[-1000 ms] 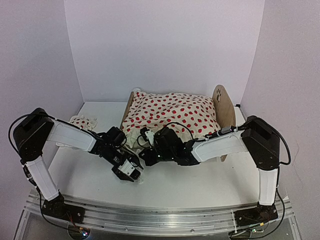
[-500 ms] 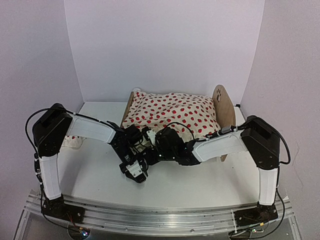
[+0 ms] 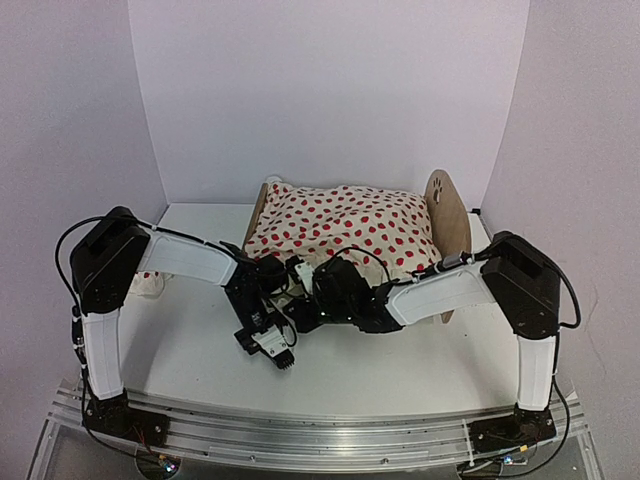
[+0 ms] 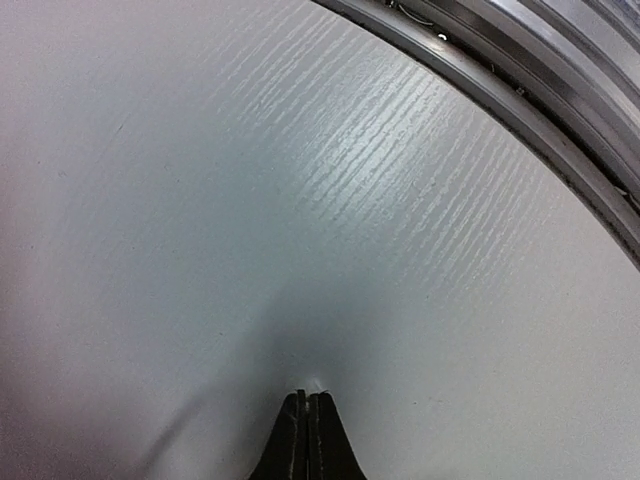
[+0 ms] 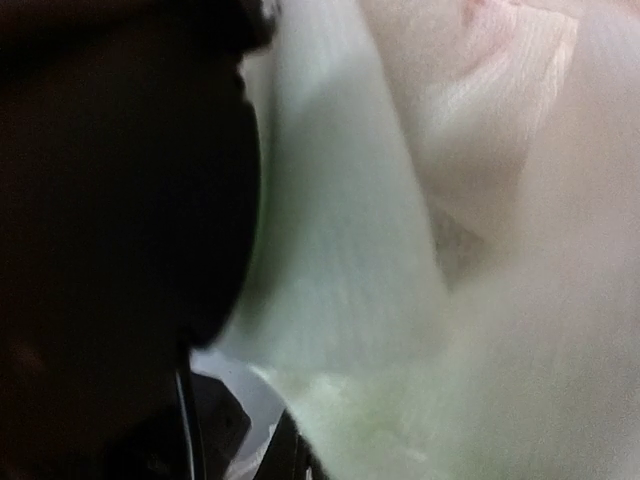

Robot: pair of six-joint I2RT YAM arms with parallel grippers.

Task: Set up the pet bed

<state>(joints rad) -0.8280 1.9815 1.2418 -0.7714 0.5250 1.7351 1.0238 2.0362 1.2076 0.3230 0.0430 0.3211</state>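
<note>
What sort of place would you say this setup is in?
Probably a robot lab booth: plain white walls around a white table, left arm and right arm bolted to an aluminium rail, a small pet bed.

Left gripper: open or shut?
Shut. In the left wrist view the left gripper has its fingertips pressed together, with no gap and nothing visible between them.

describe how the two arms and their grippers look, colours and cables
The left arm and right arm match: white shells on the long links, bulky black housings at the joints, thin black cables looping out near the shoulders. Both are bolted to a silver rail. The left gripper ends in dark, tapered fingers. The right wrist view is too blurred to add detail.
</note>
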